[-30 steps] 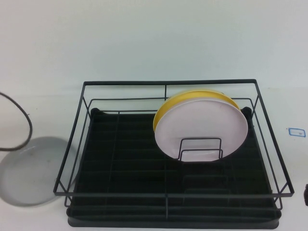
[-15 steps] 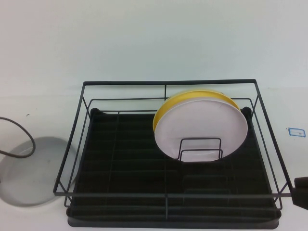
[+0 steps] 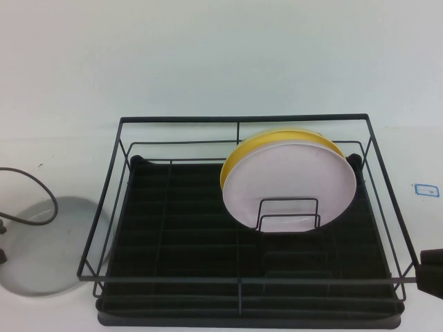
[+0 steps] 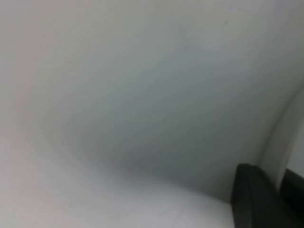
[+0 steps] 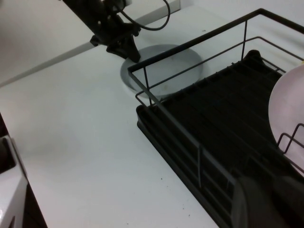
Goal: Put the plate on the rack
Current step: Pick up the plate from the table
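Observation:
The pale grey-blue plate lies flat on the table left of the black wire rack. It also shows in the right wrist view. My left gripper is down at the plate's outer left edge, almost out of the high view. In the left wrist view the table fills most of the frame, with the plate at the right edge. The rim runs between the two dark fingers, which are closed. My right gripper hovers by the rack's front right corner.
A pale pink plate stands upright in the rack's wire dividers with a yellow plate right behind it. The left arm's cable loops over the grey-blue plate. A small blue-edged label lies right of the rack.
The left arm's cable has dropped lower over the grey-blue plate as the left gripper came down to its edge. The right gripper has come further into view at the right edge.

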`<control>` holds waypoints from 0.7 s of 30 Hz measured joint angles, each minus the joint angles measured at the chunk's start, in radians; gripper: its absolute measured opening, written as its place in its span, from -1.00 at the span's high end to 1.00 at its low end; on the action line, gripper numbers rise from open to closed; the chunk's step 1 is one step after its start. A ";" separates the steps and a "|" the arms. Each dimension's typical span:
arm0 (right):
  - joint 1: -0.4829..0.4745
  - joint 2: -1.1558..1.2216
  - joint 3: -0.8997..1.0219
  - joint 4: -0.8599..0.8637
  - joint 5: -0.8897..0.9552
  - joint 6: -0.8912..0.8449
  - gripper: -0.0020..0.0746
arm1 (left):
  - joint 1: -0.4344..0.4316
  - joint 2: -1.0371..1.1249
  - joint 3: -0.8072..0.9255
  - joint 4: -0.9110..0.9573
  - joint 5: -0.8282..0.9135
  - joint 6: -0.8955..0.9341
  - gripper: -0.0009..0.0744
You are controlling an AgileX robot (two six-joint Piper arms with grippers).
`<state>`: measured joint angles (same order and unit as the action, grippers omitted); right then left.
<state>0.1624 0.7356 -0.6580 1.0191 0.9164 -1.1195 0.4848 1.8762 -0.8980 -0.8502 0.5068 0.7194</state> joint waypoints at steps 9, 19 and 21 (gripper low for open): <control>0.000 0.000 0.000 0.025 0.004 0.000 0.67 | 0.002 -0.126 -0.019 -0.024 -0.010 0.018 0.98; 0.000 0.000 0.000 0.093 0.018 0.000 0.67 | -0.017 -0.592 -0.019 -0.109 -0.057 0.060 0.98; 0.000 0.000 0.000 0.135 0.008 0.000 0.67 | -0.068 -0.683 -0.017 -0.154 -0.006 0.123 0.97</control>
<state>0.1624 0.7356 -0.6580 1.1543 0.9248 -1.1195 0.4169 1.1928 -0.9154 -1.0038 0.5007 0.8422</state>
